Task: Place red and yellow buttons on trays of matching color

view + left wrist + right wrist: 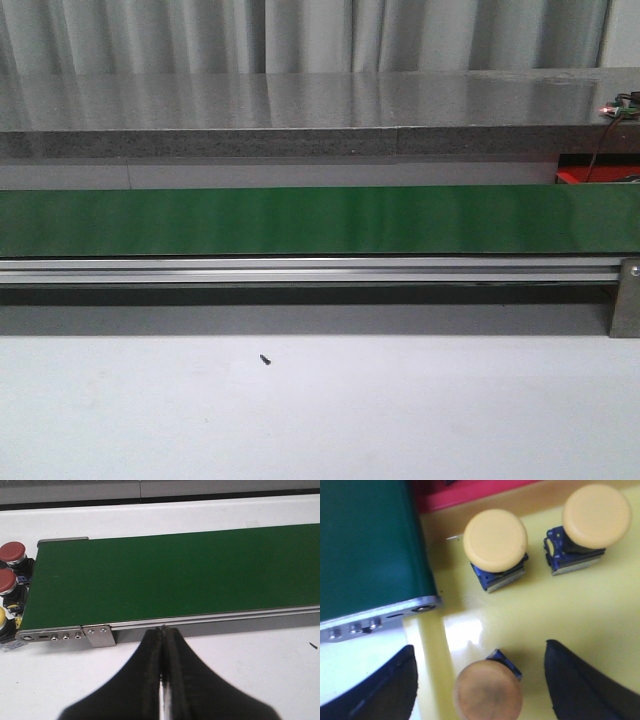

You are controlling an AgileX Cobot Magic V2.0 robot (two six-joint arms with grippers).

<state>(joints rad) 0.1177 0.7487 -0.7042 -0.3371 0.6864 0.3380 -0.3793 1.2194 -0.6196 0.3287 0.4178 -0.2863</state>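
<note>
In the right wrist view my right gripper [480, 652] is open over the yellow tray [600, 615]. A yellow button [487, 692] stands on the tray between its fingers, touching neither. Two more yellow buttons [495, 540] [596, 516] stand upright further in on the same tray. A strip of the red tray [470, 492] shows beyond. In the left wrist view my left gripper [162, 630] is shut and empty over the white table, just short of the belt's rail. Two red buttons [12, 552] [7, 581] and part of a yellow one [2, 617] sit past the belt's end.
The green conveyor belt [320, 220] runs across the front view with a metal rail [300, 270] along its near side. A small black screw [265, 359] lies on the white table. A grey counter [300, 110] stands behind. A red part and wires [600, 175] sit at the far right.
</note>
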